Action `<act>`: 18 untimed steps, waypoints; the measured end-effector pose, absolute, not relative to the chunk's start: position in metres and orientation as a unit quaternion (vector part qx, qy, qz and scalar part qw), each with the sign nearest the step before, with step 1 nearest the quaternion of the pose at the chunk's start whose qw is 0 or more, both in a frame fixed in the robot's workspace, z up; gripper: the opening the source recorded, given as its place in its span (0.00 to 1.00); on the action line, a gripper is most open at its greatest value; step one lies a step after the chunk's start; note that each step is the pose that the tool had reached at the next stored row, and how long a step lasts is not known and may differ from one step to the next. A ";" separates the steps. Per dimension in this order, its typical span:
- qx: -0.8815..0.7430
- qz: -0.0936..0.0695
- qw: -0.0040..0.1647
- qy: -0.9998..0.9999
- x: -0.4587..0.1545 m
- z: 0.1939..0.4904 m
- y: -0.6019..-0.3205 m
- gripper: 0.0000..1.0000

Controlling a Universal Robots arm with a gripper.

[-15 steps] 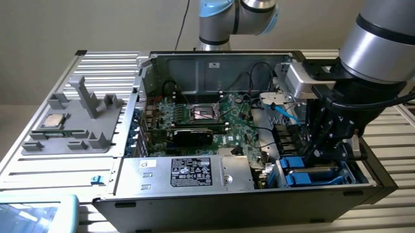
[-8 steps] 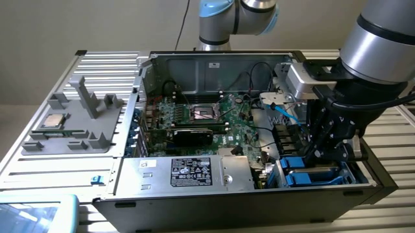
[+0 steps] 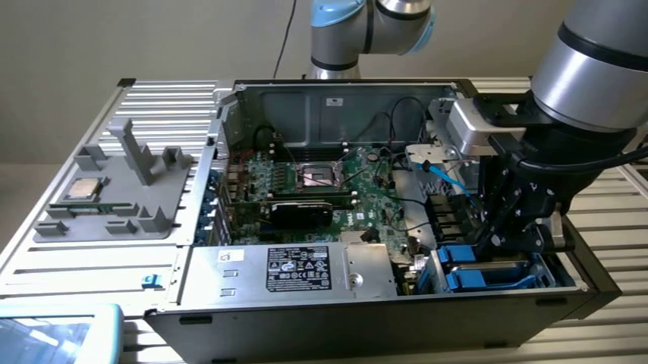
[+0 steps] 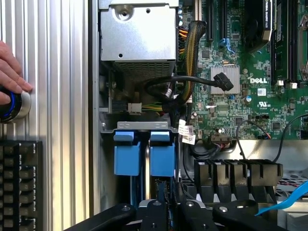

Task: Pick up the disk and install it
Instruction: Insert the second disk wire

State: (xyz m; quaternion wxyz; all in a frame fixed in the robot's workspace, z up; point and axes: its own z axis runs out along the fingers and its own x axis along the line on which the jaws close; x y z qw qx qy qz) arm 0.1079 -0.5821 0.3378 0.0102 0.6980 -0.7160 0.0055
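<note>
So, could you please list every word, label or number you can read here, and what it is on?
"DELL": printed in white on the green motherboard.
Black label on the silver box: print too small to read.
White tag on the cables: unreadable.
White sticker on the case's back wall: unreadable.

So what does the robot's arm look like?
The arm is a fat, shiny silver tube with a black band near its top. Behind it, a joint wears a light blue cap. Lower down sits a silver block, then the black pincer with black cables looping beside it.
</note>
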 end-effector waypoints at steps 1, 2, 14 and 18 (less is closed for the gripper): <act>0.698 0.005 0.010 -0.716 0.108 0.338 -0.582 0.16; 0.698 0.005 0.010 -0.716 0.108 0.338 -0.582 0.16; 0.698 0.005 0.010 -0.716 0.108 0.337 -0.582 0.16; 0.698 0.006 0.010 -0.716 0.108 0.337 -0.582 0.18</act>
